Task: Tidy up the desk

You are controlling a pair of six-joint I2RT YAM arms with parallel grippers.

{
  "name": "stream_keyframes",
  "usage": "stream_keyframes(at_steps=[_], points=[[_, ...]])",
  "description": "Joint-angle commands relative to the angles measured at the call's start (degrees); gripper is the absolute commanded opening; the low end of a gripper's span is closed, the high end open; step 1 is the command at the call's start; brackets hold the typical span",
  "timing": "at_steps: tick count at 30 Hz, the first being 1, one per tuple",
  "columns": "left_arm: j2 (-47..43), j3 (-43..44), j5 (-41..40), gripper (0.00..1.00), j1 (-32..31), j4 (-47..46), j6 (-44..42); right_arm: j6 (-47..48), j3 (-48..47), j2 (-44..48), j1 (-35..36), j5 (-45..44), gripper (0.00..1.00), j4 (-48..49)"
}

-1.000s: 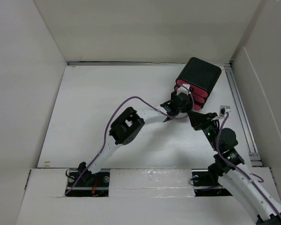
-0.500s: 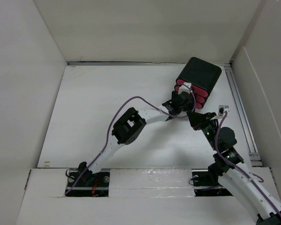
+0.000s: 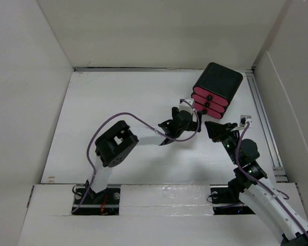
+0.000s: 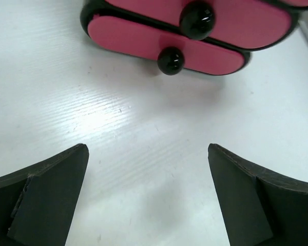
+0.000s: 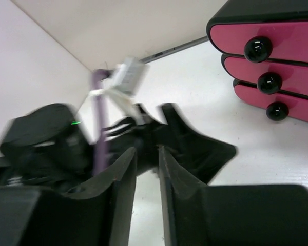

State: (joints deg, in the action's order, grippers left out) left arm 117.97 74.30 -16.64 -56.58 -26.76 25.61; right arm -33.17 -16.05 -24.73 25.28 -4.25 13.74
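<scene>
- Top view: the desk point(image 3: 102, 113) lies white between its walls. The black drawer box point(image 3: 219, 82) stands on it at the far right corner, turned so that its three pink fronts face my arms. My left gripper point(image 3: 189, 111) hangs just in front of those fronts, apart from them. My right gripper point(image 3: 211, 128) is near, to its right, and as far as I can tell touches neither the box nor my other arm
- Left wrist view: my left gripper point(image 4: 146, 148) is spread wide with nothing between its fingers point(image 4: 46, 189), and only bare desk shows below. The lowest drawer point(image 4: 123, 36) lies ahead, its black knob point(image 4: 170, 60) a little right of my midline. The second knob point(image 4: 196, 19) sits above it. Both fronts look flush with the box
- Right wrist view: my right gripper point(image 5: 146, 154) has its fingers pressed almost together, a thin slit between them, pinching nothing. It looks across my blurred left wrist to all three drawers, each of which looks pushed in
- The step in hand, as I judge it, is drawing my left gripper back from the closed drawers. To do it well I would move away until the knob is well clear of my left fingers. I would keep them open so that I don't catch the second knob, then close only once they are clear of the box
- The knob looks small and glossy, so a shallow pinch may slip. Any later pull should run straight along the drawer's line
- The box may be light enough to slide, so my right gripper could steady it
</scene>
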Motion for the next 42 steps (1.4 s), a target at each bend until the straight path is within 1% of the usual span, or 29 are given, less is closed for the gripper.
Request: stream_keyframes(at_steps=[1, 3, 4, 5, 6, 7, 8, 9, 10, 12, 13, 15, 16, 17, 18, 19, 20, 21, 24, 27, 28, 30, 31, 32, 33, 35, 37, 39, 42], points=[[-11.7, -6.4, -3.4, 0.99, -0.5, -7.9, 0.7, 0.6, -0.7, 0.9, 0.6, -1.6, 0.31, 1.9], [-15.6, -13.3, -5.0, 0.99, -0.5, -8.7, 2.3, 0.6, -0.5, 1.8, 0.6, -2.1, 0.37, 2.0], [-19.8, -15.5, -5.5, 0.99, -0.5, -9.0, 2.7, 0.6, -0.3, 2.1, 0.6, -2.2, 0.38, 2.1], [-22.3, -20.3, -6.6, 0.99, -0.5, -9.4, 3.0, 0.6, -0.2, 2.0, 0.6, -2.3, 0.40, 2.1], [-24.4, -22.8, -7.3, 0.99, -0.5, -9.3, 3.8, 0.6, -0.1, 1.8, 0.6, -2.3, 0.42, 2.2], [-29.4, -24.8, -8.5, 0.99, -0.5, -9.0, 4.3, 0.6, -0.1, 1.7, 0.6, -2.2, 0.43, 2.3], [-32.1, -28.6, -10.5, 0.99, -0.5, -7.4, 4.8, 0.6, -0.3, 1.5, 0.6, -2.1, 0.43, 2.4], [-34.4, -30.5, -11.3, 0.99, -0.5, -6.6, 5.4, 0.6, -0.3, 1.4, 0.6, -1.8, 0.44, 2.5], [-39.2, -32.0, -12.0, 0.99, -0.5, -5.7, 5.7, 0.5, -0.1, 1.1, 0.6, -1.6, 0.45, 2.9], [-43.9, -36.7, -14.0, 0.99, -0.5, -2.8, 6.4, 0.6, -0.1, 0.9, 0.6, -1.4, 0.47, 3.2], [-48.6, -37.9, -14.9, 0.99, -0.5, -2.0, 7.6, 0.7, 0.0, 0.8, 0.6, -1.4, 0.48, 3.3], [-55.5, -43.6, -17.1, 0.99, -0.5, 1.4, 10.1, 0.9, 0.0, 0.9, 0.6, -1.2, 0.50, 3.4], [-57.7, -43.6, -17.1, 0.99, -0.5, 1.5, 11.4, 1.0, 0.0, 0.9, 0.6, -1.1, 0.51, 3.5], [-60.2, -46.2, -18.8, 0.99, -0.5, 3.6, 12.5, 1.3, 0.0, 1.1, 0.6, -1.3, 0.52, 3.5], [-62.5, -47.4, -19.6, 0.99, -0.5, 5.0, 13.9, 1.3, 0.0, 1.2, 0.6, -1.3, 0.63, 3.5], [-67.1, -48.5, -20.8, 0.99, -0.5, 6.4, 15.2, 1.3, -0.1, 1.4, 1.1, -1.5, 0.73, 3.4], [-70.0, -50.2, -22.7, 0.99, -0.5, 9.9, 17.9, 1.6, 0.1, 2.0, 1.1, -1.5, 0.98, 3.5], [-74.9, -50.8, -23.4, 0.99, -0.5, 11.8, 18.9, 1.6, 0.2, 2.4, 1.1, -1.6, 1.00, 3.5], [-82.1, -52.8, -24.6, 0.99, -0.5, 17.8, 21.1, 1.8, -0.1, 3.7, 1.1, -2.2, 1.00, 2.3], [-94.3, -54.0, -24.6, 0.99, 0.1, 23.1, 22.5, 1.9, -1.5, 4.3, 1.1, -1.6, 1.00, 0.4], [-96.3, -54.3, -24.8, 0.99, 0.1, 24.8, 23.2, 1.6, -2.1, 4.4, 1.1, -1.5, 1.00, -0.4], [-102.6, -54.7, -25.8, 0.99, 0.1, 30.0, 25.0, 1.1, -2.8, 4.7, 1.1, -0.6, 1.00, -1.3], [-106.5, -54.9, -26.9, 0.99, 0.1, 35.5, 26.4, 0.7, -3.4, 5.3, 1.1, -0.1, 1.00, -3.0], [-106.5, -54.9, -27.1, 0.99, 0.1, 35.6, 26.4, 0.6, -3.6, 5.3, 1.1, -0.1, 1.00, -3.0], [-110.0, -55.0, -27.3, 0.99, 0.1, 36.6, 26.6, 0.6, -3.8, 5.8, 1.1, 0.3, 1.00, -3.5], [-113.0, -55.7, -26.8, 0.99, 0.1, 38.4, 25.9, 0.5, -4.2, 6.7, 1.6, 0.5, 1.00, -4.9], [-116.5, -56.5, -25.7, 0.99, 0.1, 37.6, 23.6, 0.6, -4.6, 7.2, 1.6, 0.1, 1.00, -5.6], [-117.7, -57.7, -25.0, 0.99, 0.1, 36.1, 23.0, 0.8, -5.3, 7.2, 1.6, 0.0, 1.00, -6.1], [-115.8, -57.9, -24.8, 0.99, 0.1, 34.4, 21.8, 0.9, -6.5, 6.2, 1.6, 0.6, 1.00, -6.5]])
